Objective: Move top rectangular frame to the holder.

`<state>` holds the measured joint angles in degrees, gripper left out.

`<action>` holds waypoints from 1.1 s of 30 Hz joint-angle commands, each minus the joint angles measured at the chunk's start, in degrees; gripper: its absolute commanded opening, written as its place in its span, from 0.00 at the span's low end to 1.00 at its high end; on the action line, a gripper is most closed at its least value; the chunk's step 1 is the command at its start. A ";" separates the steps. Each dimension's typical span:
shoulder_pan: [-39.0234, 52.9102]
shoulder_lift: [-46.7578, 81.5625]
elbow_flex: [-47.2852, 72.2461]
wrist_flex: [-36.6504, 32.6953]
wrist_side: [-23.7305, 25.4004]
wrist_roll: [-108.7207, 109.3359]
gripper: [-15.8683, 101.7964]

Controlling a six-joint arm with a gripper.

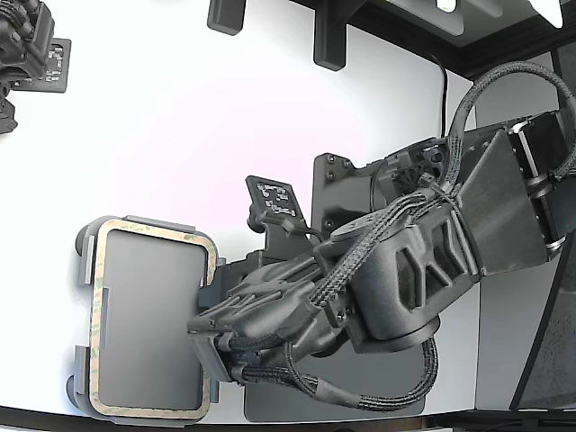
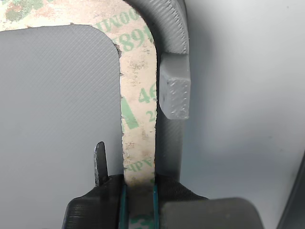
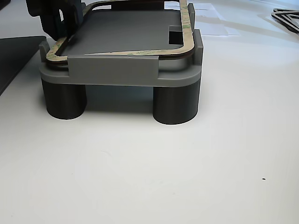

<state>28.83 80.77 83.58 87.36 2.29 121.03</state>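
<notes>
Item 1. Black moulded gripper (image 2: 139, 188) on the six-joint arm, nearest the wrist camera. Jaws closed on one long side of the frame: the band passes between them, teal pad edges showing on either side of it.

Item 2. Thin flat rectangular frame (image 2: 138, 119), tan band speckled with green print, rounded corners, open centre. Location: lying over the holder, inside its edge tabs. In the other view it sits tilted, low at the near corner and lifted towards the far side, so it is judged not fully seated. Handling, as a judgement: very light, thin and flexible, likely to bow or twist if held far from its middle; the printed face looks like paper liner, so it may crease and may slip in smooth pads. Best hold is across the width of the band on a long side, where the jaws are now, clear of the tabs.

Item 3. Light grey rounded-rectangular holder (image 2: 174, 90) with raised edge tabs, a darker textured floor and dark round corner feet (image 3: 175, 107). One tab stands just beside the band's outer edge, near the jaws.

Item 4. White worktop (image 3: 154, 172), carrying the holder.

Item 5. Second dark arm (image 1: 27, 45), far corner at the exterior view's left, well apart.
</notes>
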 commanded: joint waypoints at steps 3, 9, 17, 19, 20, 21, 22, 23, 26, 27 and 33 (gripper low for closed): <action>-0.35 1.76 -0.70 -0.26 0.00 0.09 0.03; -0.35 1.85 -0.35 -0.70 -0.18 -0.09 0.06; 0.18 2.20 -1.93 -0.70 0.97 -1.41 0.98; 0.35 2.55 -2.72 -0.62 1.93 -1.93 0.98; 0.44 2.64 -3.43 -0.62 2.55 -2.46 0.98; 0.62 2.72 -4.57 -0.26 3.52 -2.90 0.98; 0.79 3.08 -5.62 -0.26 4.66 -3.52 0.98; 0.88 3.69 -6.24 -0.88 5.80 -4.22 0.98; 1.49 6.59 -8.35 -1.41 9.67 -6.68 0.98; 1.76 7.82 -9.05 -1.58 11.25 -8.79 0.98; 2.46 18.37 -5.98 -6.24 23.20 -42.19 0.98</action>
<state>31.73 93.25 76.82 83.41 20.74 100.20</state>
